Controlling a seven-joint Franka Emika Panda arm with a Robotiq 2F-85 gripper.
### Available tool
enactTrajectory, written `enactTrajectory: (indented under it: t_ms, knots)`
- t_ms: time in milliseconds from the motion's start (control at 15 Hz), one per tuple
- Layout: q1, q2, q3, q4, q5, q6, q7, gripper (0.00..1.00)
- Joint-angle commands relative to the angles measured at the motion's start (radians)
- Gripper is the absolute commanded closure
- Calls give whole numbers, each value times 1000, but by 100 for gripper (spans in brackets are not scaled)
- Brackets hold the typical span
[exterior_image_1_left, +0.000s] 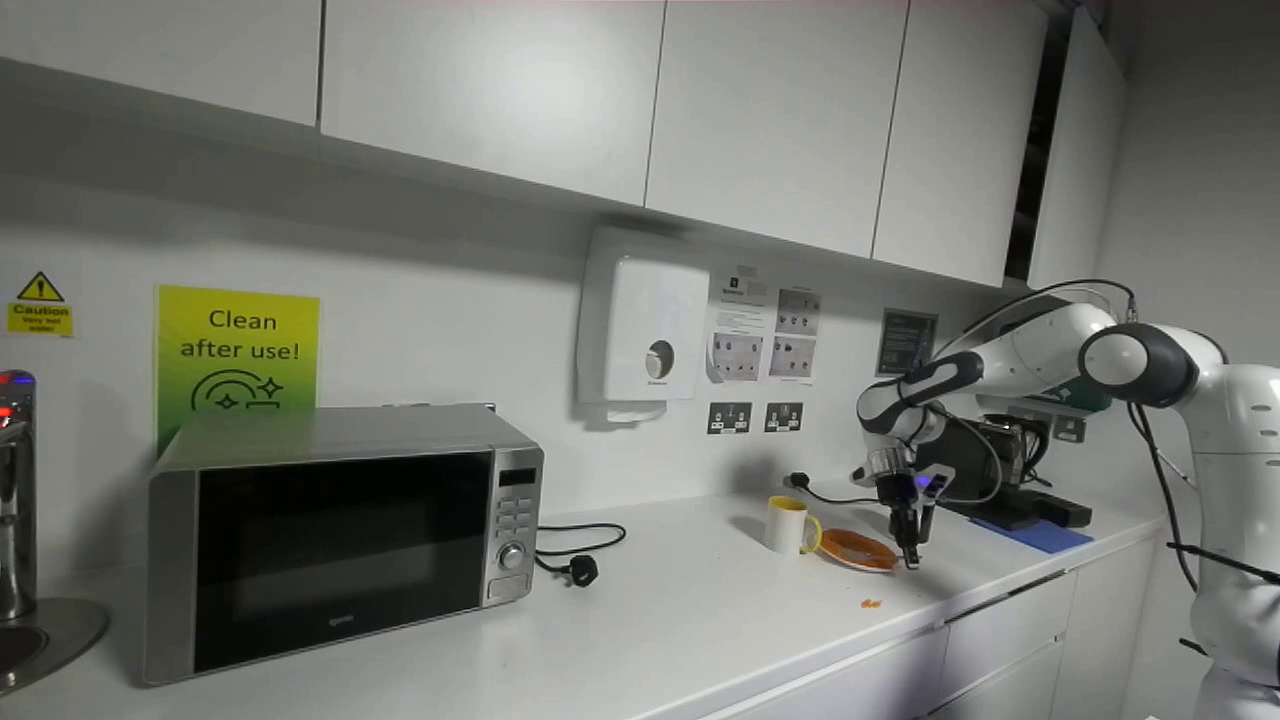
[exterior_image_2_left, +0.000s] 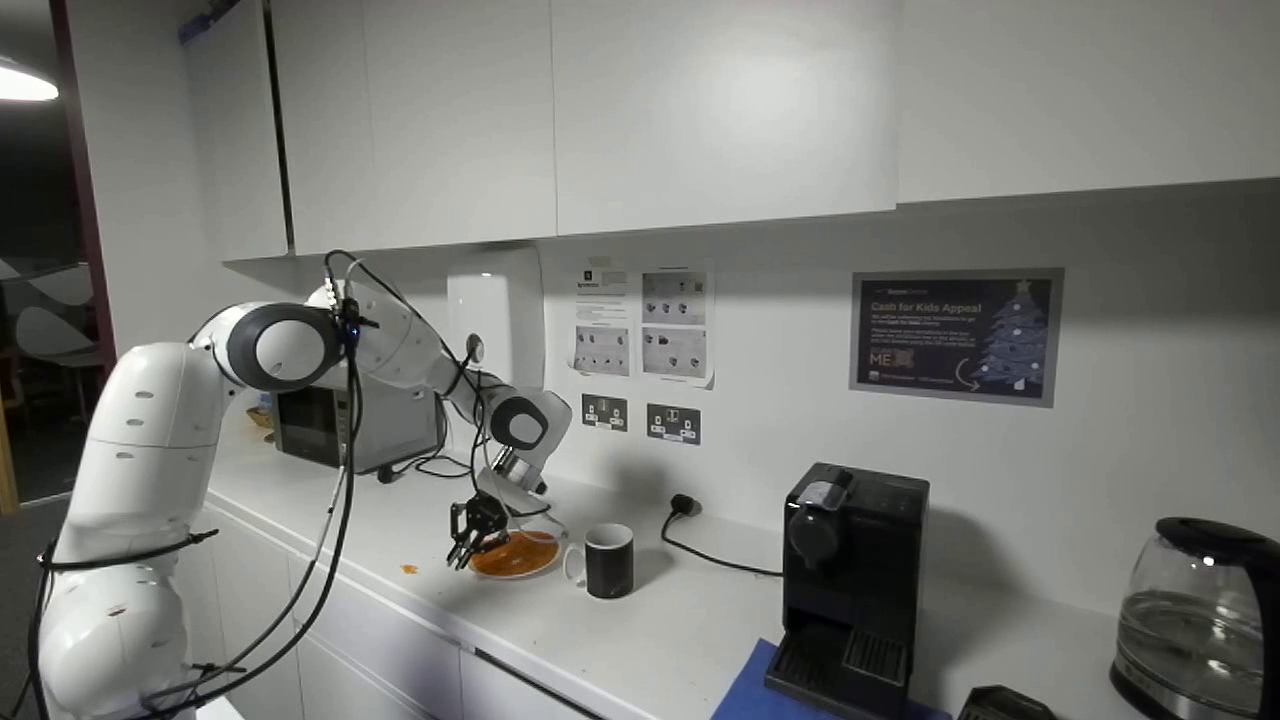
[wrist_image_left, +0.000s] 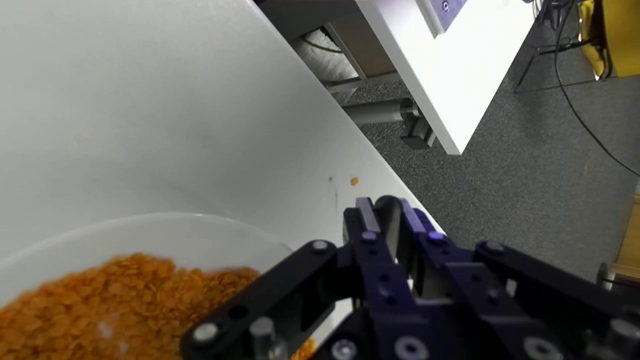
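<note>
A shallow white plate (wrist_image_left: 200, 237) lies on the countertop (wrist_image_left: 165, 165), a bed of orange grains (wrist_image_left: 125, 287) covering its middle and leaving a bare band toward the rim. Beside it, on the wall side, stands an upright mug (exterior_image_1_left: 785, 530), handle toward the plate, contents hidden. The gripper (exterior_image_1_left: 911, 562) points down just beside the plate, toward the countertop's front edge. Its fingers (wrist_image_left: 366, 216) are drawn in narrow on a slim grey piece (wrist_image_left: 390, 220) with a rounded end; what this piece is cannot be told. Wrist view: individual grains are resolved, a single stray grain (wrist_image_left: 354, 181) lies on the countertop, and carpet (wrist_image_left: 500, 200) shows beyond its edge; the gripper hides part of the plate. In both exterior views a small orange spill (exterior_image_1_left: 871, 603) lies on the countertop, apart from the plate. The mug presents a white wall and yellow interior in an exterior view, a dark side (exterior_image_2_left: 610, 568) in an exterior view. A glass jug (exterior_image_2_left: 1190, 625), partly filled with clear liquid, stands well apart, past a black coffee machine (exterior_image_2_left: 855, 580) on a blue mat (exterior_image_2_left: 745, 690). The microwave (exterior_image_1_left: 345, 540) has its door closed; in an exterior view the arm (exterior_image_2_left: 285, 345) stands partly in front of it.
</note>
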Motion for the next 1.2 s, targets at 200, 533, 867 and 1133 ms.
enactTrajectory:
  t_ms: [200,533,867,1133]
  knots:
    - [-10,19,-6,13,9,-34,7,97]
    - [-15,35,-11,16,7,-34,7,97]
    - [-20,38,-15,19,9,-37,7,97]
    - [-26,44,-23,20,-1,-37,20,97]
